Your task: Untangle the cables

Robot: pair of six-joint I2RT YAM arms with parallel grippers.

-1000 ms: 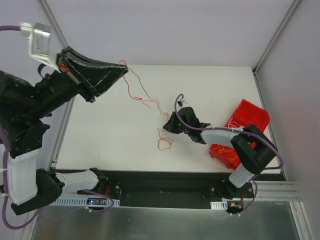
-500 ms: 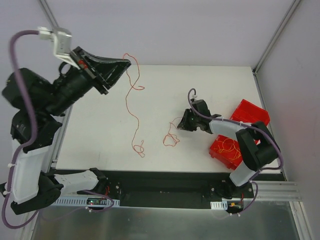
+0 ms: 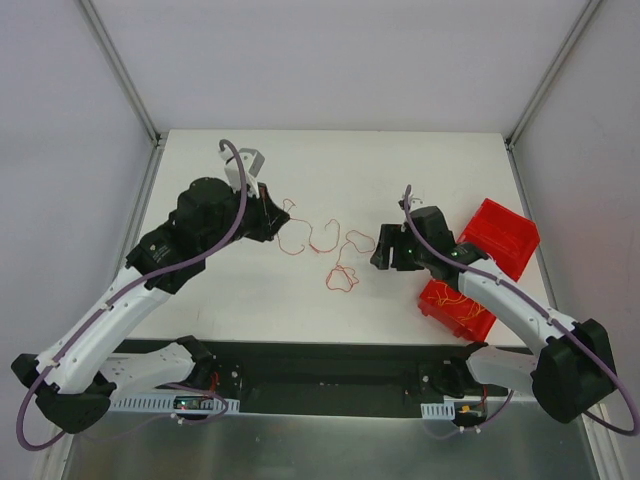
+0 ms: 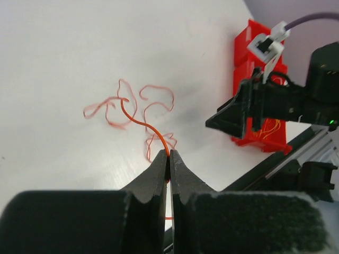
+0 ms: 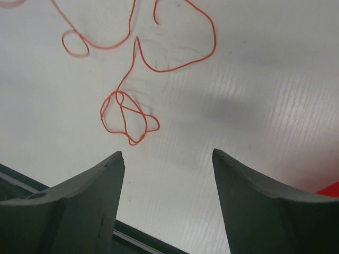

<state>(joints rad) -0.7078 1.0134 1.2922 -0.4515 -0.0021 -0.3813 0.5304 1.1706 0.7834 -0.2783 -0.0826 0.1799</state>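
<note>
- The red-orange cable is lying in loose curls near the middle of the white table, running from the left gripper across toward the right one. A second cable's knotted loop is sitting on the near side of the run.
- Your left gripper is pinching the cable partway along, fingers closed right down on the thin wire. Judgement: you are bringing the held cable down quickly to lay it on the table.
- Your right gripper is hovering just right of the curls, fingers spread wide, nothing between them. Its camera is looking straight at the loop, so it appears to be lining up a grasp there.
- No other strand is crossing this one on the table, as far as the views show. The loop is in the second cable, not in this one.
- Two red bins are standing at the right. The near red bin is holding more yellow-orange wires.
- Caution: the wire is far thinner than a finger, so the right fingers are needing to close low, at the table surface, or they will be missing it.
</note>
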